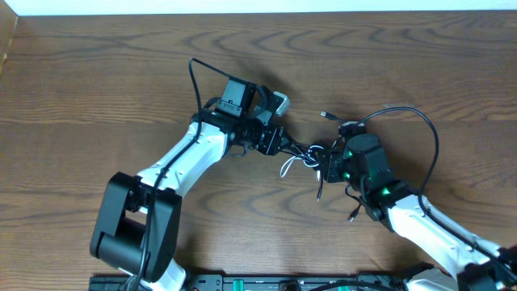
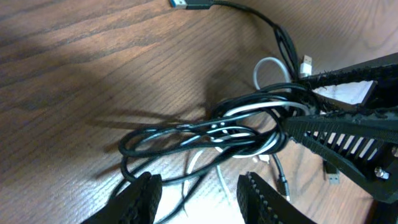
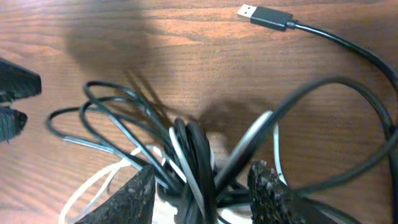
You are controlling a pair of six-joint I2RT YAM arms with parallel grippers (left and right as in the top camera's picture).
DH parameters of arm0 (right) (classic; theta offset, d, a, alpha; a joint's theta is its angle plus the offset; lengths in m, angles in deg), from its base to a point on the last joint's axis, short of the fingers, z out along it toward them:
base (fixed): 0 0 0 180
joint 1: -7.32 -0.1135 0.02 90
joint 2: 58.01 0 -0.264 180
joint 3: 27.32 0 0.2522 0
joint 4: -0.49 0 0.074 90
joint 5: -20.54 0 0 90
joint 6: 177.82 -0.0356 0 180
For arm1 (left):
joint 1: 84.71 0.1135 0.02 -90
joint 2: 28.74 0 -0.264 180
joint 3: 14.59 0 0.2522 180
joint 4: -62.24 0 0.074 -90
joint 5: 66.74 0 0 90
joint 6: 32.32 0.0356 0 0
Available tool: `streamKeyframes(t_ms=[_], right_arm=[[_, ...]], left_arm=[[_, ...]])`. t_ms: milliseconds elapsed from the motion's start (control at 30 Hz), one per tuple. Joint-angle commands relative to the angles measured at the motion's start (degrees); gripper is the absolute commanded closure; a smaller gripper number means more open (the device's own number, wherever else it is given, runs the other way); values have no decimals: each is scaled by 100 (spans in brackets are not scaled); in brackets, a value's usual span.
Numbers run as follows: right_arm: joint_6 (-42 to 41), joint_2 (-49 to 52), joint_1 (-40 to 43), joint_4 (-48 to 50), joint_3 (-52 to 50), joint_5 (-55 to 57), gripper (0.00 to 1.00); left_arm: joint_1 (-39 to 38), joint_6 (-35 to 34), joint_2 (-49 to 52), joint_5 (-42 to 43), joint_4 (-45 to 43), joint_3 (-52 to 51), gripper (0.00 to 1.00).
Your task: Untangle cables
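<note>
Near desk centre, cables are being teased apart.
Right claw pinches the knot; left claw, jaws apart, should next catch a black loop.

Wood-grain table; tangled black and white cables, perhaps partly upon it

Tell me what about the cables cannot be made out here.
- Overhead: the tangle of cables is too small to trace.
- Right wrist: they run off the bottom edge at the right gripper.
- Left wrist: the right gripper covers where the white cable leads.
</note>
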Motion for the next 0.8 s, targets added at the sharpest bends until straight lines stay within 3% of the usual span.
streamKeyframes(t_ms=[0,367,633,767], right_arm=[[105,238,-39,160,35,61,60],[-564,433,-39,533,35,61,79],[-1005,433,-39,520,35,-24,99],[-2015,433,-39,400,35,-15,99]], left_arm=[[-15,-72,229,-72,-66,52,58],[-15,-417,463,-72,-260,52,64],[-13,-417,461,-70,-297,52,66],[-13,-413,409,109,-289,57,63]])
